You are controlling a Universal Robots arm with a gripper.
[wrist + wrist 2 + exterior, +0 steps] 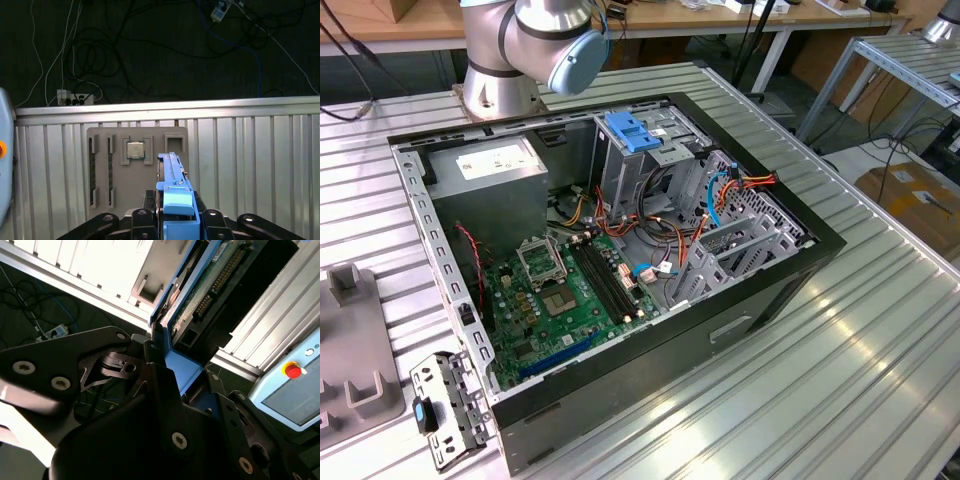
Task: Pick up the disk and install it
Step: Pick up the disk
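Gripper point(175, 212) clamped on the disk point(172, 172): in the first wrist view the black fingers point(149, 200) press on either side of its blue side rail, and the disk stands edge-on between them. Beyond it lies ribbed aluminium table, then dark floor with loose cables.

In the second wrist view the gripper point(172, 360) holds the same blue rail. The disk point(207, 290) shows its green circuit-board face and a connector row. No label print is legible from this side.

Containers:
- Grey fixture tray point(100, 145) flat on the ribbed table, seen past the disk. One square pocket holds a processor chip point(134, 149), metal lid up. Long narrow slots run beside it.
- Open computer case point(760, 290) on its side on the table point(840, 380). Inside:
  - green motherboard point(565, 290) on the floor of the case;
  - grey power supply point(490, 165) in the far corner, with a white sticker whose print is too small to read;
  - metal drive cage point(650, 160) with a flat blue clip point(632, 132) on top;
  - red, orange and blue cables point(720, 190) bunched beside the cage.
- Small metal bracket point(445, 410) with a blue latch, on the table just outside the case's near corner.

Arm base point(520, 50) stands behind the case. A control pendant point(295, 390) with a red button point(293, 371) is off the table edge; its markings cannot be made out.
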